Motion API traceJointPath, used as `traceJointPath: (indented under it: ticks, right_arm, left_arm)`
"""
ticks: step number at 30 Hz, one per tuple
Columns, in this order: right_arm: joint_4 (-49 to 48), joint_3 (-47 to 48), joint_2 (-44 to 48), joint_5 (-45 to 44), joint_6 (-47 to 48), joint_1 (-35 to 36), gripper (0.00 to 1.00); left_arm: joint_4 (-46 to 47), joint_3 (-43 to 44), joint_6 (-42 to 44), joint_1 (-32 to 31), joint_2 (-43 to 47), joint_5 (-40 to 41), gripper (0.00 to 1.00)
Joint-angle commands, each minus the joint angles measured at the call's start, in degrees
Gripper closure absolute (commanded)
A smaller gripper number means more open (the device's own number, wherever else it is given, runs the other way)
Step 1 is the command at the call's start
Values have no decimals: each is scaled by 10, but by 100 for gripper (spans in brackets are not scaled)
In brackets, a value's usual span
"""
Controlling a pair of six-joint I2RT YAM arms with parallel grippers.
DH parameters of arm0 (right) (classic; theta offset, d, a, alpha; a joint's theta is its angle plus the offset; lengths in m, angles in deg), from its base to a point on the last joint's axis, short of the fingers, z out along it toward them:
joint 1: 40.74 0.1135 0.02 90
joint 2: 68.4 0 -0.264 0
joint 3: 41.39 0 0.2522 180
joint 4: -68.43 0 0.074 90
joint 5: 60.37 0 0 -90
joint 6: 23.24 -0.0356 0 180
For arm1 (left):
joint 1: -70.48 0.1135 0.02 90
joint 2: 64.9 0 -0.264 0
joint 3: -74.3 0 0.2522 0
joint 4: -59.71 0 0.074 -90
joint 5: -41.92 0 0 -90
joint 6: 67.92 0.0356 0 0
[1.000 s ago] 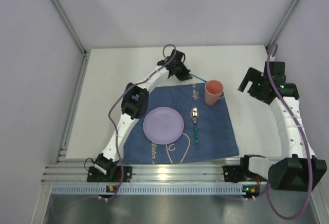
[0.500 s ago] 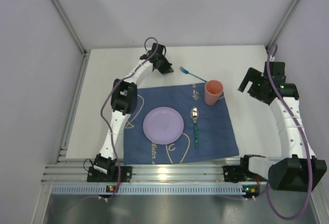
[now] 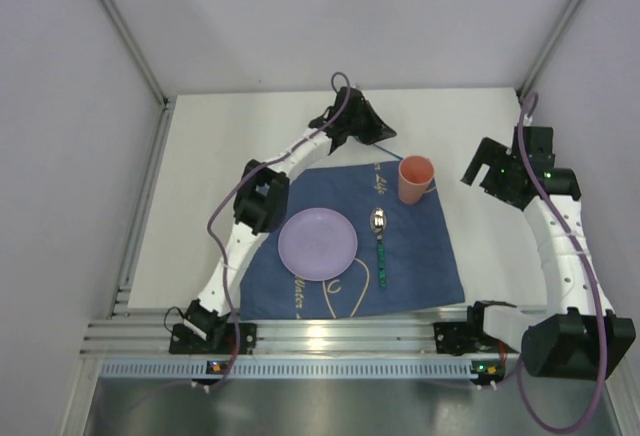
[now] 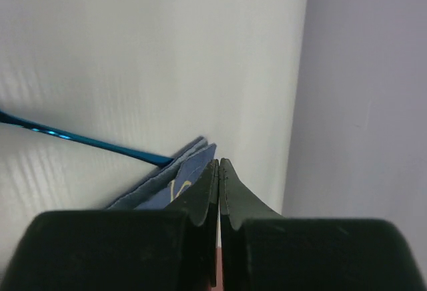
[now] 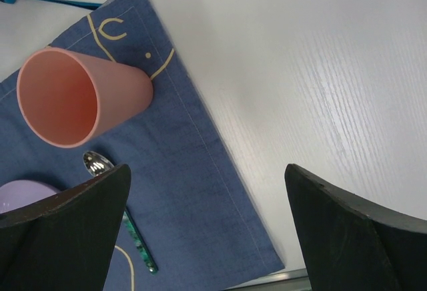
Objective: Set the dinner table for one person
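Top external: left claw (image 3: 372,126) swung right; near fork (image 4: 80,139)

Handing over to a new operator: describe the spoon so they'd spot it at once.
Find the blue cloth spread on the white dinner table. The spoon lies on it just right of the purple plate, below the pink cup in the top view. Unlike its neighbours, it is slim, with a shiny metal bowl and a green handle.

Your dinner table (image 3: 200,191) is a large, flat, matte white rectangle lying level. A slotted aluminium rail (image 3: 330,341) edges its near side and runs up its left side. In the right wrist view its bare surface (image 5: 347,91) shows a faint grain.
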Motion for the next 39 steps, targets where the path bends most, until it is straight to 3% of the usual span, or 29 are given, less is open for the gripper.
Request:
traceJointPath:
  ticks: [1, 6, 12, 16, 21, 26, 27, 28, 29, 32, 36, 39]
  right_arm:
    - [2, -4, 25, 0, 4, -9, 0]
    - [5, -5, 26, 5, 4, -8, 0]
    - [6, -3, 25, 8, 3, -9, 0]
    - [6, -5, 23, 7, 4, -9, 0]
    - [1, -3, 20, 2, 4, -9, 0]
    - [-13, -9, 8, 13, -2, -9, 0]
    - [-16, -9, 5, 14, -2, -9, 0]
    - [-17, -8, 2, 29, -4, -9, 0]
    - [-18, -7, 0, 31, -5, -9, 0]
    - [-22, -5, -2, 33, -6, -9, 0]
    - [-20, -1, 0, 29, -7, -9, 0]
    - [-21, 1, 5, 28, -8, -9, 0]
  left_arm:
    - [84, -5, -58, 20, -33, 10, 100]
    - [24, 30, -59, 23, -68, 54, 100]
    - [-7, 15, -55, 54, -78, 47, 100]
    - [-29, -48, -4, 86, -41, 39, 100]
    - [-46, -186, 71, 176, 39, 30, 100]
    - [-77, -189, 184, 211, 73, -3, 99]
    - [-80, -188, 201, 211, 87, -12, 93]
    - [-81, -189, 203, 210, 94, -18, 65]
    - [-80, -191, 203, 211, 102, -23, 54]
    - [-69, -208, 183, 209, 136, -40, 2]
    - [-68, -223, 172, 203, 151, -67, 2]
    - [-68, -228, 188, 201, 129, -131, 6]
